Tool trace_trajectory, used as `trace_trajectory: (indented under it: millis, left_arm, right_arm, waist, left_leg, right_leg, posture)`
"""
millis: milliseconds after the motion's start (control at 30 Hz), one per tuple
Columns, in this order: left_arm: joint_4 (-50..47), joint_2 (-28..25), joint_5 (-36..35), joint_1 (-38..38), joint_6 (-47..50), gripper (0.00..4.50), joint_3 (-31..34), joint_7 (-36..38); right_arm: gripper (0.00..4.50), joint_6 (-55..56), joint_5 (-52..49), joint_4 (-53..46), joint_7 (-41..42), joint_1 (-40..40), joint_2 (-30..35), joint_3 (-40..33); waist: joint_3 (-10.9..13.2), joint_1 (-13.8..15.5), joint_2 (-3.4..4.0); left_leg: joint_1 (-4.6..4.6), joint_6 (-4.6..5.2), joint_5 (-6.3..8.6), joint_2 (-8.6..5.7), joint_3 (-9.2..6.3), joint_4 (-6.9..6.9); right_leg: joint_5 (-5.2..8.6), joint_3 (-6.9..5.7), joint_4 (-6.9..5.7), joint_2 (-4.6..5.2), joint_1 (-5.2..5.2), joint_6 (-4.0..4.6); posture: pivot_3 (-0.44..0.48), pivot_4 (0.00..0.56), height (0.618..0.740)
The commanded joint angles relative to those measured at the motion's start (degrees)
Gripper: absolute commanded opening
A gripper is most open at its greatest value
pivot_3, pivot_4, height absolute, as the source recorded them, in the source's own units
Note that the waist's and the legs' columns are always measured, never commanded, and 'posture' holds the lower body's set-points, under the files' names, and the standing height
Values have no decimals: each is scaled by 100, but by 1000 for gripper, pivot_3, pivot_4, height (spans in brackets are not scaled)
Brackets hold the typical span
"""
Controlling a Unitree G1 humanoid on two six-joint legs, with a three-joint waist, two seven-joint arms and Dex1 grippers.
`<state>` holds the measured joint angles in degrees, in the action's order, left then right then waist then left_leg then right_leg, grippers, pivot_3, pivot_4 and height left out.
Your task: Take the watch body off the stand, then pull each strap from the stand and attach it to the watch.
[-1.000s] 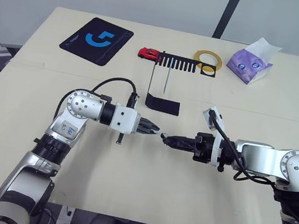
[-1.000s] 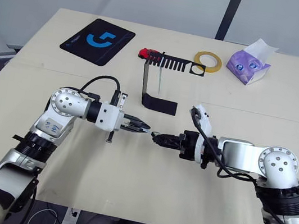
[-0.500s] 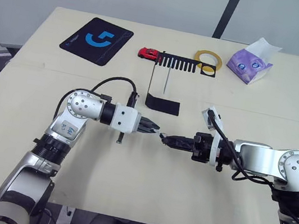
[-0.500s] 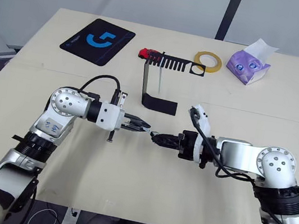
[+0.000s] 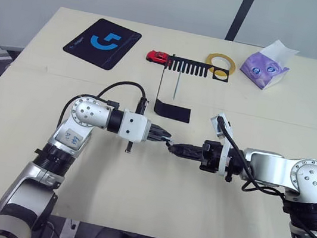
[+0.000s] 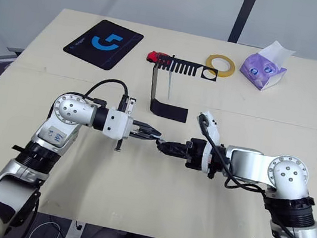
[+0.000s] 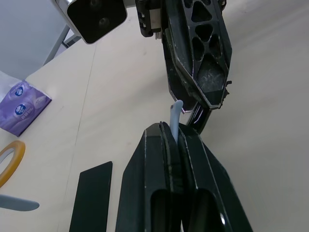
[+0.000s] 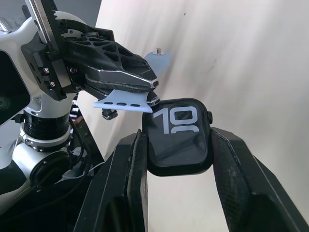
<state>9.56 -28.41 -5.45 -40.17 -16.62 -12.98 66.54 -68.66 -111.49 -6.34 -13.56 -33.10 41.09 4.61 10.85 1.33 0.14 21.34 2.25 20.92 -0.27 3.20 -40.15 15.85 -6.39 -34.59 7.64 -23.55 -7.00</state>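
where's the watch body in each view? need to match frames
Left eye view: watch body between the two gripper tips, in front of the stand.
Right eye view: same spot, at the tip of the right gripper.
Left wrist view: not clearly visible; the strap is clamped in the left gripper.
Right wrist view: centre, clamped between the fingers, screen showing "10".
Shared landmark: the strap end meeting the watch's edge.

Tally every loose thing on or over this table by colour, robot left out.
Black: logo-printed flat mat, thin metal stand, rounded-square watch body: 3
Pale grey-blue: flexible straps, one gripped, one hanging on the stand: 2
Red: small toy car: 1
Yellow: tape roll: 1
Purple: soft tissue pack: 1
Total: 8
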Motion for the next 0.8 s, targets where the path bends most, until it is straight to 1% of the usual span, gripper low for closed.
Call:
trace_trajectory:
  millis: [33, 233, 800]
  left_arm:
    - [-108, -94, 4, -23, -60, 0, -31, 58]
    - [-145, -147, -23, 8, -62, 0, -47, 95]
    - [-88, -36, 91, -84, 5, 0, -66, -89]
  right_arm:
    - [1495, 72, -151, -120, 57, -28, 199, -256]
    - [1495, 91, -151, -65, 94, 12, 387, -318]
    - [1495, 144, -151, -215, 127, -22, 317, -225]
  waist:
    - [0, 1, 0]
    - [0, 1, 0]
    - [0, 2, 0]
  left_leg:
    - [0, 0, 0, 0, 0, 0]
    - [0, 0, 0, 0, 0, 0]
    - [1, 0, 0, 1, 0, 0]
  right_leg:
    - [0, 0, 0, 0, 0, 0]
    - [0, 0, 2, 0, 0, 0]
    - [0, -2, 4, 0, 1, 0]
  posture:
    - [0, 150, 738]
    - [0, 150, 738]
    - [0, 150, 738]
